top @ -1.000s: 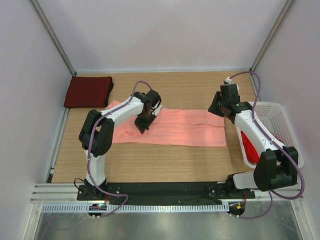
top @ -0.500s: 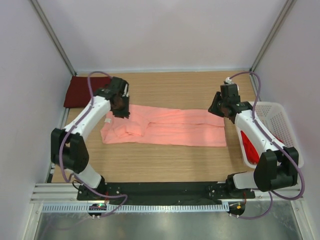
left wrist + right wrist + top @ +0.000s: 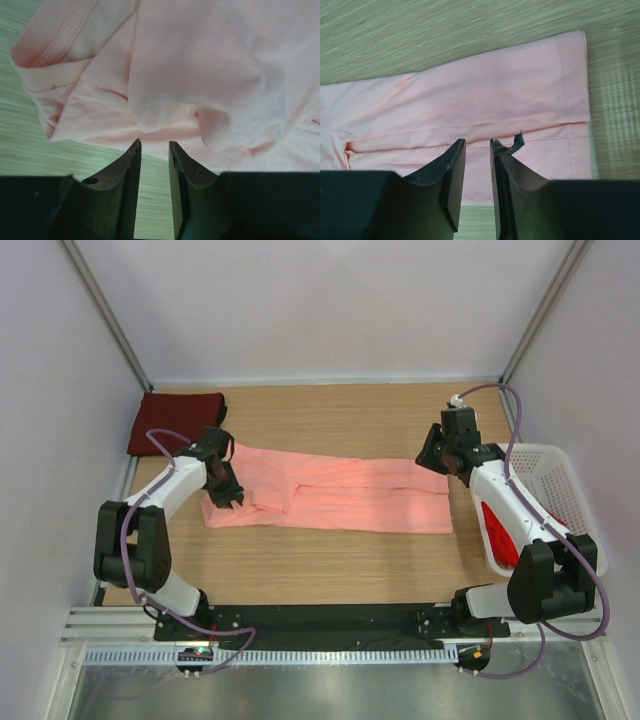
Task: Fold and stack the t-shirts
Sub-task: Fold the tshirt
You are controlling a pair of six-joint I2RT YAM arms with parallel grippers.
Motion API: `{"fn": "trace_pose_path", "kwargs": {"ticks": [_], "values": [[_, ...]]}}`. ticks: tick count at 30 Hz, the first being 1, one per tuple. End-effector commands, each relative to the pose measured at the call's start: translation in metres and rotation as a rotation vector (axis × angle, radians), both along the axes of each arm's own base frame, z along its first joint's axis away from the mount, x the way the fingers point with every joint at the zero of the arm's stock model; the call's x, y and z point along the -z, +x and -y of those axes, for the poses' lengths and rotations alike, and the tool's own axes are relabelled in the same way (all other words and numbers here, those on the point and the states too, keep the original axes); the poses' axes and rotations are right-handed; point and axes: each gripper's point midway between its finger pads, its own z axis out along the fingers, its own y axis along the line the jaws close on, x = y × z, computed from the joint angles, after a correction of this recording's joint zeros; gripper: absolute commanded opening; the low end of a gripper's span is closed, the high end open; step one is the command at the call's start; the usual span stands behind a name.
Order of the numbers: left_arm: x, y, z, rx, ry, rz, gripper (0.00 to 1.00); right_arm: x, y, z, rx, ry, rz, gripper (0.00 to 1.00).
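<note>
with the salmon-pink t-shirt (image 3: 350, 495) folded lengthwise, left gripper (image 3: 154, 146) and right gripper (image 3: 477, 142) hovered narrowly parted and empty; the crosswise fold probably needed an end pinched next.

The salmon-pink t-shirt (image 3: 340, 495) lies flat across my worktop (image 3: 330, 560), folded lengthwise into a long strip, its left end rumpled. The dark maroon t-shirt (image 3: 177, 422) sits folded at my far left corner. The bright red t-shirt (image 3: 503, 543) lies in the basket (image 3: 560, 475).

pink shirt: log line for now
pink shirt folded lengthwise | left hand open at left end | right hand open at right end | maroon shirt folded
</note>
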Motion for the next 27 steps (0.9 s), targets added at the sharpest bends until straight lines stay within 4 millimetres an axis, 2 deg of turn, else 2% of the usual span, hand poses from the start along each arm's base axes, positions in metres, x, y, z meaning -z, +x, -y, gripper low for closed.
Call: {"fn": "trace_pose_path", "kwargs": {"ticks": [1,6,15,18,19,23,27], "values": [[0.009,0.012,-0.012,-0.073,0.056,0.042,0.31,-0.024,0.008,0.0,-0.005,0.006,0.074,0.34],[0.016,0.015,-0.02,-0.094,0.066,0.047,0.33,-0.024,0.006,0.002,-0.002,-0.002,0.076,0.34],[0.033,0.023,-0.016,-0.084,0.044,0.027,0.3,-0.024,0.004,0.005,0.008,-0.01,0.078,0.34],[0.036,0.024,-0.017,-0.085,0.054,0.019,0.22,-0.026,0.004,0.005,0.008,-0.012,0.082,0.34],[0.035,0.023,-0.018,-0.086,0.059,0.017,0.16,-0.026,0.005,0.006,0.009,-0.014,0.081,0.34],[0.031,0.021,-0.024,-0.095,0.087,0.014,0.14,-0.024,0.004,0.006,0.012,-0.018,0.077,0.34],[0.029,0.02,-0.031,-0.103,0.129,-0.013,0.02,-0.022,0.005,0.005,0.007,-0.013,0.073,0.34]]}}
